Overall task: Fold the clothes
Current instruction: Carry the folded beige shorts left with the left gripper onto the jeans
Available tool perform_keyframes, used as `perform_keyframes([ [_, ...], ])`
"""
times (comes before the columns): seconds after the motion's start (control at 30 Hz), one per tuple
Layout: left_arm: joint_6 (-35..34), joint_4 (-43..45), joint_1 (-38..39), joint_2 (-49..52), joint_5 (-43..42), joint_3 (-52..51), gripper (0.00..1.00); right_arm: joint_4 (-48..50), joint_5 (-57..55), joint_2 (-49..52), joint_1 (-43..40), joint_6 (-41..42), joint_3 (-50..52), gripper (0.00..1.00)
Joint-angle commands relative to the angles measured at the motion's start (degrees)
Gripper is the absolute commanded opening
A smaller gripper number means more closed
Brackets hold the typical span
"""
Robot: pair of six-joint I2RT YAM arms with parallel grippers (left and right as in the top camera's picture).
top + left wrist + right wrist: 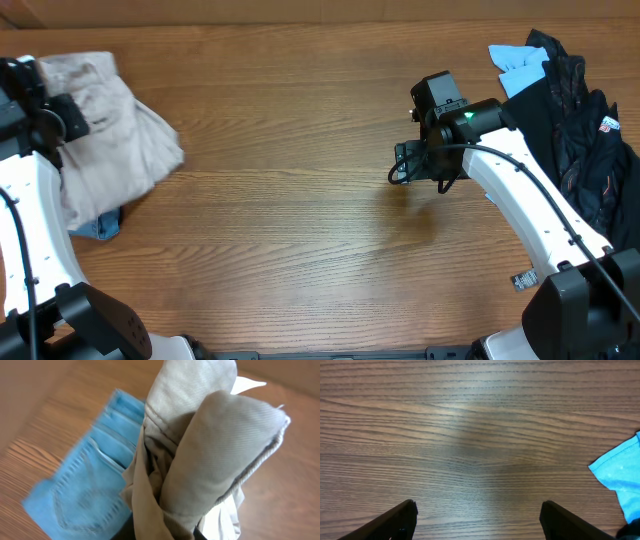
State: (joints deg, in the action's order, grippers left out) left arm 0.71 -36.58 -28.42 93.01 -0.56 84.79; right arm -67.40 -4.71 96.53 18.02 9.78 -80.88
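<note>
Khaki shorts folded in half in the clamped left gripper, right gripper wide; denim shorts underneath could drag along.

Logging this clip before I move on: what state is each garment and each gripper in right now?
khaki shorts: folded in half, held in the left gripper.
denim shorts: lying flat on the table, partly under the khaki shorts.
heap of black and sky-blue garments: loosely piled beside the right arm.
left gripper: shut on the khaki shorts.
right gripper: open, empty, over bare wood.
</note>
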Motion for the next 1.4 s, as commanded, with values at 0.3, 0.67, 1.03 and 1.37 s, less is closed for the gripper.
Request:
perform_keyframes([
  [0.3,8.52,12.46,-1.36,2.21,8.11,2.43,0.04,-0.2,-0.35,-0.79,-0.15,-0.11,0.13,0.82],
  [0.67,10.88,18.03,-2.08,7.78,14.71,2.43,0.04,-0.22,-0.15,-0.79,-0.15,-0.11,0.13,0.82],
  [1.03,10.45,21.62,-4.39,8.94,18.6,2.71,1.0,-0.17,-0.13,-0.79,-0.15,-0.11,0.13,0.82],
  [1.37,6.49,17.46,-2.19,6.01,10.43,3.13,1.0,0.04,-0.15,-0.79,-0.15,-0.11,0.13,0.83],
])
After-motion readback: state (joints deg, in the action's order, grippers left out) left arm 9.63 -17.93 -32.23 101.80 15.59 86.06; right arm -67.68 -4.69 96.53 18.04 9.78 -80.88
